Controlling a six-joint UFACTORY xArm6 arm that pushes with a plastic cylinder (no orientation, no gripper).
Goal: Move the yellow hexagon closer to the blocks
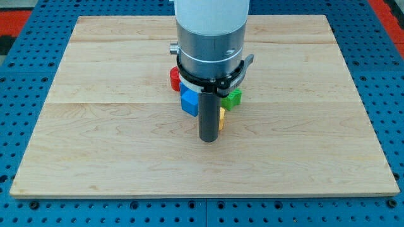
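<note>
Your yellow hexagon [221, 117] is mostly hidden behind the rod; only a sliver shows at the rod's right edge, near the board's middle, just below the green block [232, 98]. Shape can't be confirmed from this.

It's likely a small, rigid, light block that slides easily on the smooth wooden board [101, 145] and spins if hit off-centre. You can't grip it: there's no gripper, just a rod. Push square on a flat face, on the side away from the cluster.

My tip [207, 140] sits just beside it, at its lower left. The blue block [189, 101] and red block [175, 78] lie close above.
</note>
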